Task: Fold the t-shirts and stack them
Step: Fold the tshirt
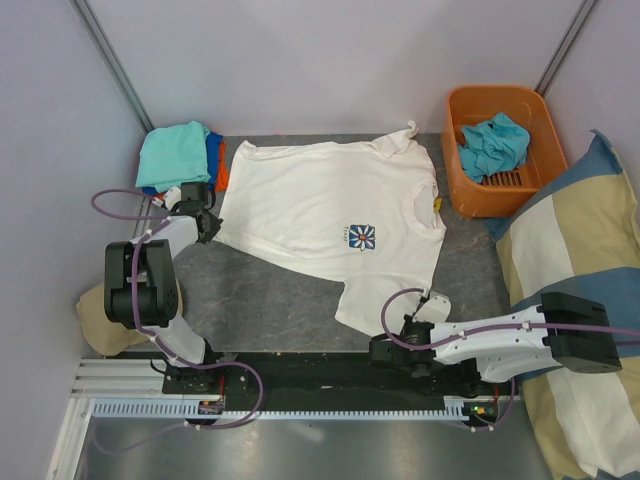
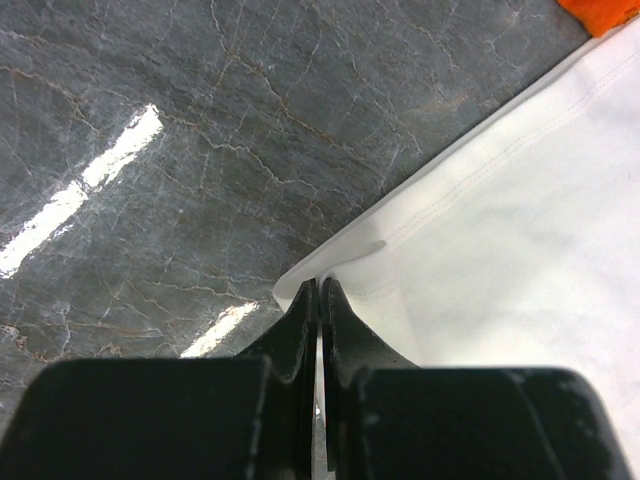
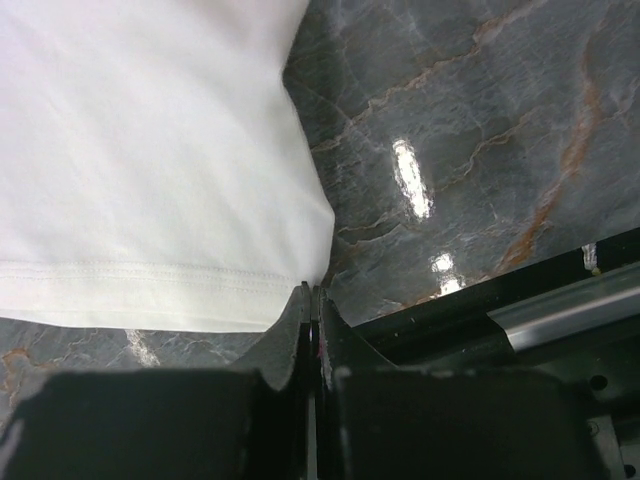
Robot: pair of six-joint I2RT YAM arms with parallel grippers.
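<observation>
Right gripper (image 3: 312, 292) is clenching a hem corner of the white t-shirt (image 1: 320, 200), lower centre. Left gripper (image 2: 319, 285) is pinching its left-edge corner.

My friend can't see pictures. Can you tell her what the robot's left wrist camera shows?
The left claw is shut, pinching the edge of a white t-shirt that lies on a shiny grey stone-look table. The shirt fills the right side, and a bit of orange cloth peeks in at the top right corner.
</observation>
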